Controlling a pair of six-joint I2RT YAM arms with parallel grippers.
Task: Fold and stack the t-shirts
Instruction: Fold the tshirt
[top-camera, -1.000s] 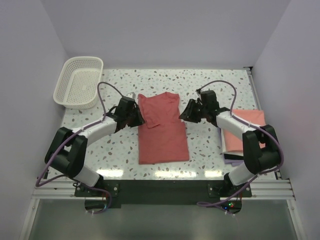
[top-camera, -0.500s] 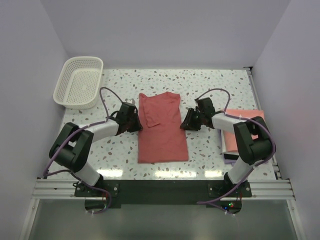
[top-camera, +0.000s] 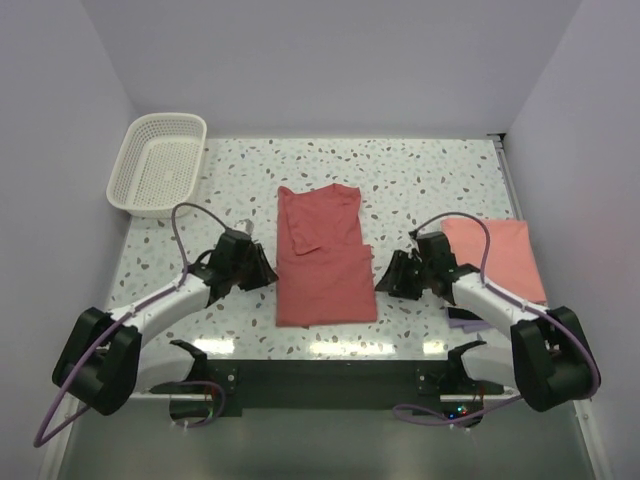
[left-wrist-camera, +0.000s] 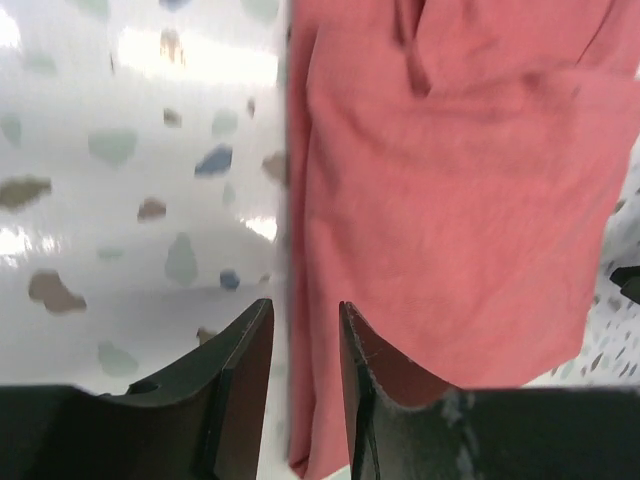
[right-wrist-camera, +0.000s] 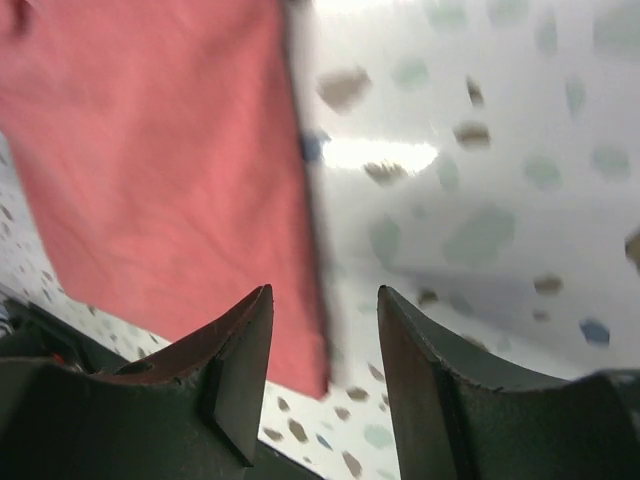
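Note:
A dusty red t-shirt (top-camera: 325, 258) lies flat in the middle of the table, sides folded in to a long rectangle, collar at the far end. It fills about half of the left wrist view (left-wrist-camera: 450, 190) and the right wrist view (right-wrist-camera: 150, 150). A lighter salmon t-shirt (top-camera: 495, 255) lies folded at the right. My left gripper (top-camera: 264, 277) is open and empty, low at the red shirt's lower left edge (left-wrist-camera: 305, 310). My right gripper (top-camera: 385, 282) is open and empty at its lower right edge (right-wrist-camera: 325, 300).
A white lattice basket (top-camera: 158, 163) stands at the far left corner. A dark flat object (top-camera: 462, 318) peeks out under the salmon shirt's near edge. The speckled table (top-camera: 430, 180) ends at a metal rail (top-camera: 320, 372) in front.
Both grippers have moved toward the near edge along the red shirt's sides, from its middle toward its lower corners. The shirt has not moved.

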